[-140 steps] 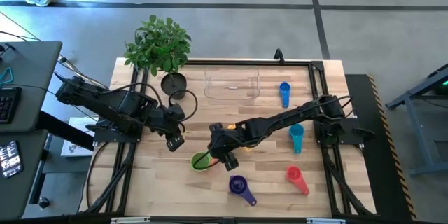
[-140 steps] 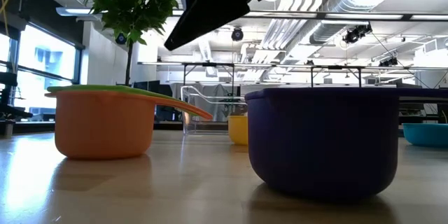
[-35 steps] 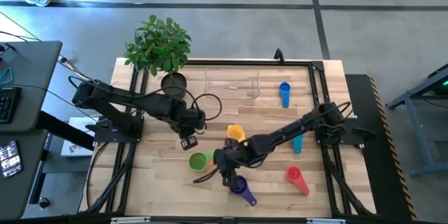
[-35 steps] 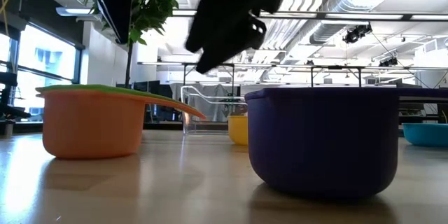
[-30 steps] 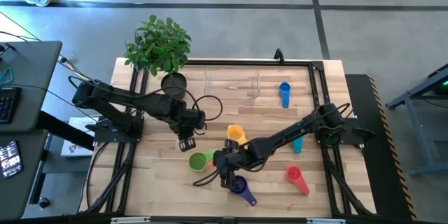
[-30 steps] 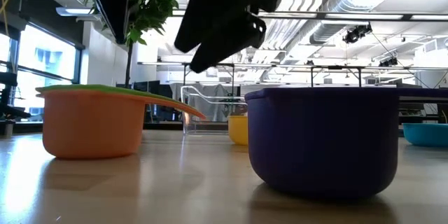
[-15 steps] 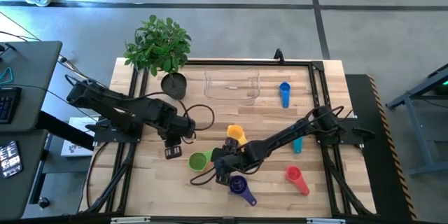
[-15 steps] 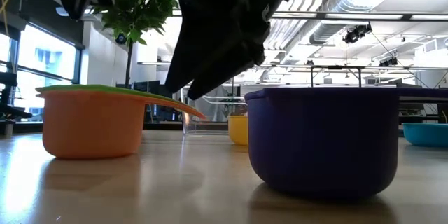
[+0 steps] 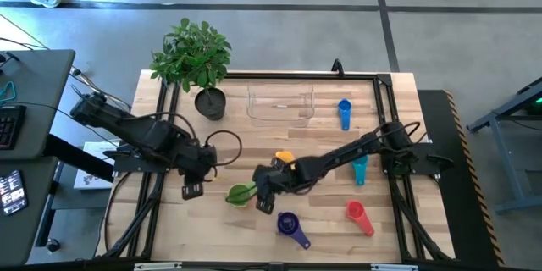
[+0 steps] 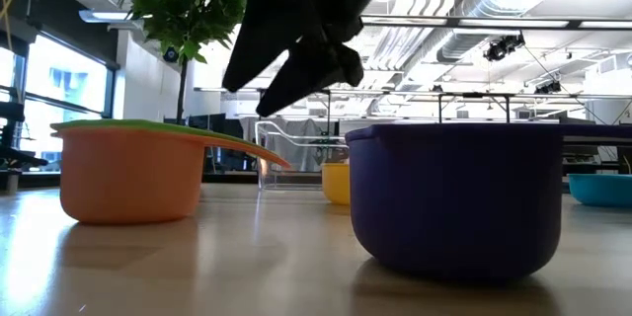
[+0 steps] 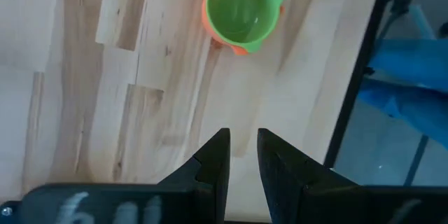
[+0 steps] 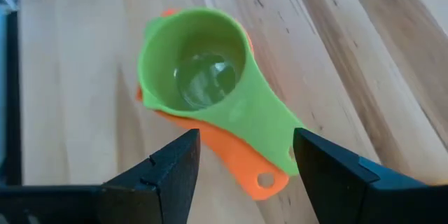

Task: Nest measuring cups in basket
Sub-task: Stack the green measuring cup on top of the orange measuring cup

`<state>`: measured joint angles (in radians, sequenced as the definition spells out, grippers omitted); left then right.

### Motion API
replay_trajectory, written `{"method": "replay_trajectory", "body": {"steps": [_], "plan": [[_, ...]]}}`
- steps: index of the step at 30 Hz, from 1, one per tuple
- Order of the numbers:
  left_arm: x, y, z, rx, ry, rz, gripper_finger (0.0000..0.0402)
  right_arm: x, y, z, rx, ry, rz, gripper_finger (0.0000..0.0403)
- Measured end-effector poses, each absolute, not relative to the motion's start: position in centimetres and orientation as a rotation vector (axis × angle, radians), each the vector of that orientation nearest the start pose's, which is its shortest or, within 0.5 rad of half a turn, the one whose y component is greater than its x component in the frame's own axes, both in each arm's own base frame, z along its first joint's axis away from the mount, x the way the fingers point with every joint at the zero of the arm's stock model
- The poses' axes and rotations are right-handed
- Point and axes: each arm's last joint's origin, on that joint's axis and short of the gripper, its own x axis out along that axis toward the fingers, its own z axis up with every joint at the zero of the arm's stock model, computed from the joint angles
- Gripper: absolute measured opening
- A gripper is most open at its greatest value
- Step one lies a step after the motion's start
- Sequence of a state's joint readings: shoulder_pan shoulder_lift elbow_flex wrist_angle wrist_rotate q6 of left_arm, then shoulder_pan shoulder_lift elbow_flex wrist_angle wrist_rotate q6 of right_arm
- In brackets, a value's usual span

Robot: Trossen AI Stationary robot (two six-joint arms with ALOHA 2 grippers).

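Observation:
A green cup (image 12: 196, 70) sits nested in an orange cup (image 12: 238, 161) on the table, handles stacked. My right gripper (image 12: 241, 164) is open above them, one finger on either side of the handles without touching. My left gripper (image 9: 190, 190) hangs to the table's left of the cups (image 11: 241, 10), its fingers a narrow gap apart and holding nothing. On the wood lie the purple (image 9: 290, 224), red (image 9: 358, 216), teal (image 9: 359, 169) and blue (image 9: 344, 113) cups. The yellow cup (image 9: 284, 159) is partly under my right arm. The clear basket (image 9: 280, 102) stands at the far edge.
A dark pot with a leafy plant (image 9: 210, 102) stands at the far left beside the basket. A black frame (image 9: 385, 93) runs around the table. In the low view the purple cup (image 10: 454, 197) stands close to the near edge.
My left gripper has drawn away from the nested cups toward the table's left and near edges. My right gripper has come down a little and turned a good way. The nested cups have shifted slightly to the left.

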<state>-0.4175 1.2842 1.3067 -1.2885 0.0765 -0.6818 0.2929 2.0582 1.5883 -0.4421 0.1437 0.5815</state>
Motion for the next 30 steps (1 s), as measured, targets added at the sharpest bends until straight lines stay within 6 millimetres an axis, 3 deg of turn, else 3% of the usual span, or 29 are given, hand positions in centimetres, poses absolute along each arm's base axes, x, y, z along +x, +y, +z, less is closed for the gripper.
{"method": "replay_trajectory", "body": {"steps": [9,19,23,30], "plan": [[18.0,-8.6,34.5,-0.419,1.264,0.011,0.0062,43.7,7.6,21.1,0.395,0.985,0.224,0.0220],[17.3,-8.1,35.1,-0.487,1.211,0.079,0.0062,44.1,1.3,20.8,0.417,0.961,0.462,0.0220],[17.3,-8.0,35.2,-0.523,1.200,0.118,0.0062,44.2,0.4,20.6,0.383,0.943,0.511,0.0220],[17.3,-7.9,35.2,-0.579,1.195,0.161,0.0062,44.6,0.6,19.5,0.298,0.926,0.546,0.0220]]}}
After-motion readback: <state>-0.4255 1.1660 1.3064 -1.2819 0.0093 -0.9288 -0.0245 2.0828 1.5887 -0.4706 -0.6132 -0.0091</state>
